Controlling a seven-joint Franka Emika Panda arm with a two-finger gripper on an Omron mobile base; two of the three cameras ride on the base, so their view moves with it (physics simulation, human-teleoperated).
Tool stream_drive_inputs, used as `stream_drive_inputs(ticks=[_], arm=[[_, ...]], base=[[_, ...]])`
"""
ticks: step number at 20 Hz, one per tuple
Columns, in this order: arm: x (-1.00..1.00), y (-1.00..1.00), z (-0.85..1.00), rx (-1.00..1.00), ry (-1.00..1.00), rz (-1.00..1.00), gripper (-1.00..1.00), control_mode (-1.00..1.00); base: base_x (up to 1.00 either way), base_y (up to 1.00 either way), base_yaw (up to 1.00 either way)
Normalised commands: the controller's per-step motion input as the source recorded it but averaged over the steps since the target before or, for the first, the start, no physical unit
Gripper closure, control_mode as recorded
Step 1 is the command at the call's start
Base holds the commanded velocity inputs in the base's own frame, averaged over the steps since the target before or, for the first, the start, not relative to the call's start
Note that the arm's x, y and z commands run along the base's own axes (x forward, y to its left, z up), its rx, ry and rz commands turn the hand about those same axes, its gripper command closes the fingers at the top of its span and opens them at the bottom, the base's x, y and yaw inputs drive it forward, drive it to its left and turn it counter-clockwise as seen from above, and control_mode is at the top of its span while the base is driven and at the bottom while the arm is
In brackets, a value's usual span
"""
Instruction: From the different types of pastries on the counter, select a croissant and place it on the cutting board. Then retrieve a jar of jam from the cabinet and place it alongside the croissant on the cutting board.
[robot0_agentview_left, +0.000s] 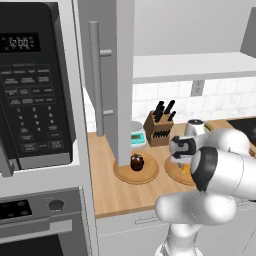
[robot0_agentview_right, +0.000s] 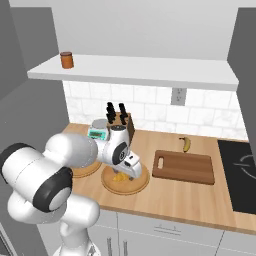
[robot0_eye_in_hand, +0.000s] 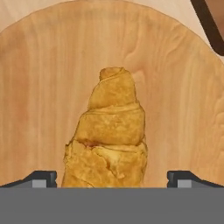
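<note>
Two fingertips (robot0_eye_in_hand: 43, 177) of the gripper (robot0_eye_in_hand: 112, 179) stand apart, either side of the croissant (robot0_eye_in_hand: 109, 140), which lies on a round plate (robot0_eye_in_hand: 39, 87) left of the cutting board (robot0_agentview_right: 184, 166).

The arm pretty much hides the golden-yellow crescent croissant (robot0_agentview_right: 119, 177) on its round pale wooden plate (robot0_agentview_right: 142, 186), and the black stovetop (robot0_agentview_right: 240, 175) gets chopped by the edge.

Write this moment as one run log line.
pincer: open, straddling croissant | croissant: on round plate | cutting board: bare | jam jar: on shelf
</note>
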Motion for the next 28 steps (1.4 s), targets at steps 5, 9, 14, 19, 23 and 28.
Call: stream_drive_inputs(ticks=[5,9,14,19,23,28], arm=[[0.00,0.00,-0.28,0.00,0.07,0.00,-1.00,-1.00],[0.00,0.00,0.00,0.00,0.00,0.00,1.00,-1.00],[0.04,0.00,0.13,-0.03,0.00,0.00,1.00,-1.00],[0.22,-0.31,0.76,-0.05,0.02,-0.01,1.00,-1.00],[0.28,-0.72,0.97,0.12,0.02,-0.07,1.00,-1.00],[0.48,-0.99,0.71,0.25,0.07,-0.09,1.00,-1.00]], base=[[0.00,0.00,0.00],[0.00,0.00,0.00],[0.00,0.00,0.00],[0.00,0.00,0.00],[0.00,0.00,0.00],[0.00,0.00,0.00]])
